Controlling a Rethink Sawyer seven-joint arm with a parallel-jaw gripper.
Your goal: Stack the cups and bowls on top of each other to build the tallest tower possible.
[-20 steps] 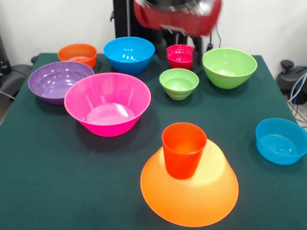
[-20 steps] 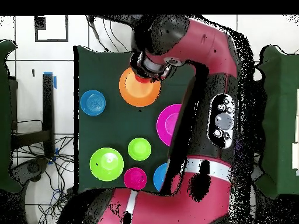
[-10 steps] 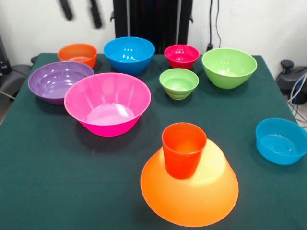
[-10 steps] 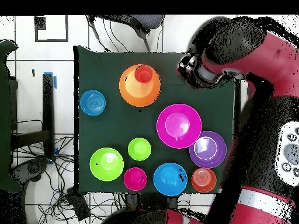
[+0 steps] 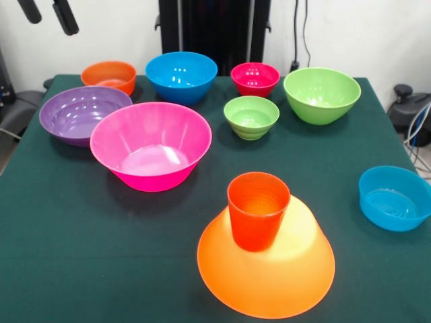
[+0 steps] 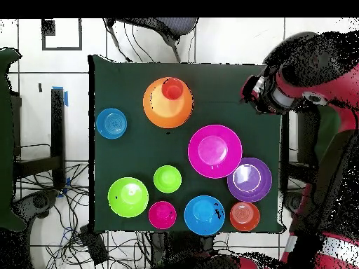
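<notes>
The tower [image 5: 266,259] stands near the front of the green surface [image 5: 60,242], a little right of centre: the large orange bowl [image 5: 283,276] lies rim down, and the orange-red cup [image 5: 258,210] sits upright on its flat top, mouth open to the ceiling. Just behind and to the left rests the large pink bowl [image 5: 151,145], upright, with the purple bowl [image 5: 81,113] touching or nearly touching its far left side. Along the far edge stand a small orange bowl [image 5: 109,75], a blue bowl [image 5: 181,76], a small red bowl [image 5: 255,79] and a green bowl [image 5: 322,94]; a smaller green bowl [image 5: 251,116] sits in front of the red one. A small blue bowl [image 5: 394,197] stands alone at the right edge. The hand [image 5: 48,13] hangs at the top left corner, high above the left part of the surface and well apart from every piece, its two dark fingers spread with nothing between them.
</notes>
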